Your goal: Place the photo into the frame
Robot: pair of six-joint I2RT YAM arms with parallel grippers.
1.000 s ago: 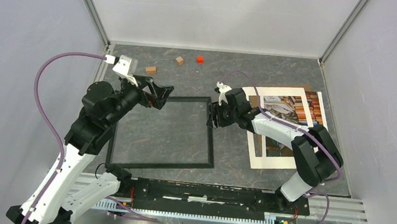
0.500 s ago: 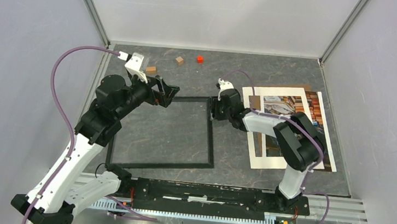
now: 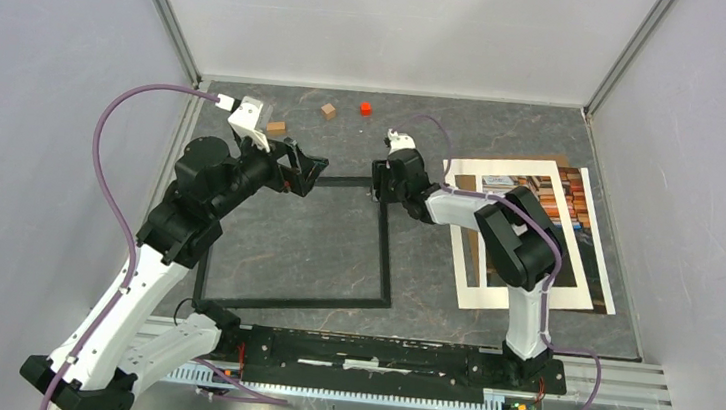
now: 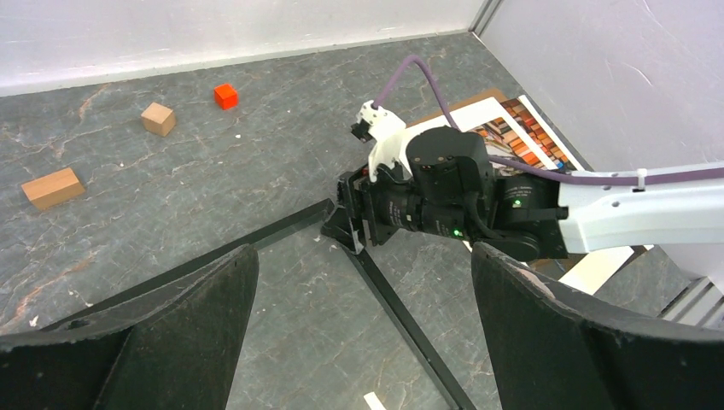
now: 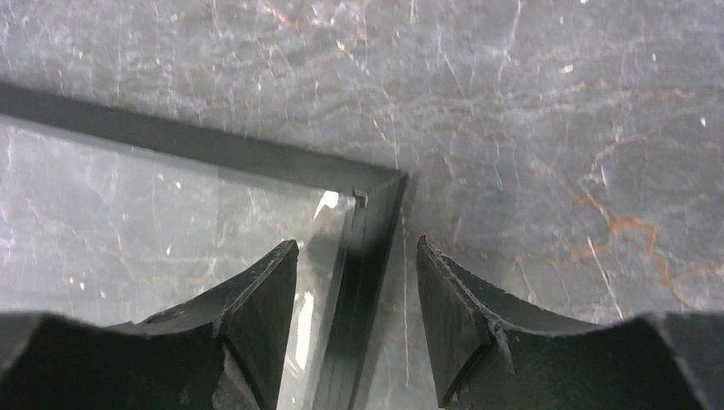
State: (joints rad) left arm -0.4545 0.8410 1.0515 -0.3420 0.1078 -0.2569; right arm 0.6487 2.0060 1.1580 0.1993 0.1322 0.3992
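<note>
Grey marbled tabletop (image 3: 447, 123) fills a white-walled booth, and on its left-centre lies the frame (image 3: 386, 257), flat, black and thin-edged, with the stone showing through the middle. From above that middle looks like bare table. Only the right wrist view shows a glass pane, with a pale glare over the stone inside the frame (image 5: 359, 282) and a bright glint right at the corner joint.

The photo (image 3: 551, 191), a picture of bookshelves, lies flat at the right side of the table, well apart from the frame. A white mat (image 3: 491, 296) overlaps it, and the right arm crosses over both.

The right gripper (image 3: 381, 180) is down at the frame's far right corner. In its own camera the right gripper (image 5: 357, 248) has its jaws parted, one either side of the rail just short of the corner, with a gap on each side, so nothing is clamped. The left wrist view shows it from the front, low over that corner of the frame (image 4: 393, 295).

The left gripper (image 3: 307, 172) hangs above the frame's far edge, spread wide and holding nothing; its camera shows the left gripper (image 4: 363, 252) clear of the table.

Along the far edge sit a red cube (image 3: 365, 108), a small wooden cube (image 3: 329, 111) and a wooden block (image 3: 276, 128)
</note>
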